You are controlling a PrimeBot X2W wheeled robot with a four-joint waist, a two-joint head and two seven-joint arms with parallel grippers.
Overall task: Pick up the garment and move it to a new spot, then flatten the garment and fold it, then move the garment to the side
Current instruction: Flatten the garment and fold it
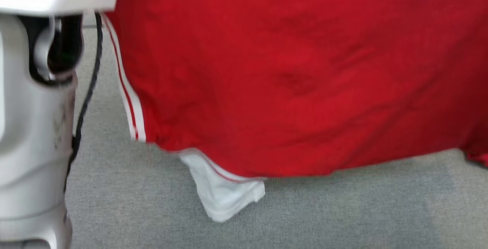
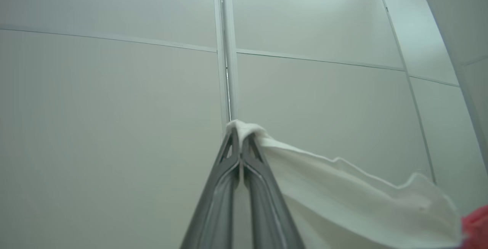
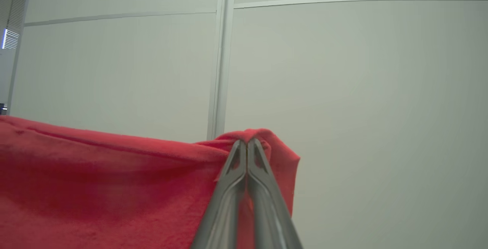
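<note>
You're looking at a red garment [image 1: 297, 69] with white trim [image 1: 131, 100] striped red; it shows white at your left gripper [image 2: 240, 136], red at your right gripper [image 3: 247, 144]. The floor [image 1: 343, 211] is grey.

Red garment [image 1: 305, 69]: cloth, matt, soft, with a slightly fuzzy nap seen close up in the right wrist view. Its white trim [image 1: 225, 197]: thinner cloth, smoother, matt. Grey carpet [image 1: 343, 211]: woven, rough-grained, matt. Pale forearm [image 1: 34, 134]: plastic shell, smooth, light sheen. Black cable [image 1: 89, 89]: smooth, rubbery-looking. Both left gripper [image 2: 240, 138] and right gripper [image 3: 247, 144]: grey, smooth, dull satin finish, metal or plastic unclear. Off-white wall panels [image 2: 114, 127]: smooth, matt.
</note>
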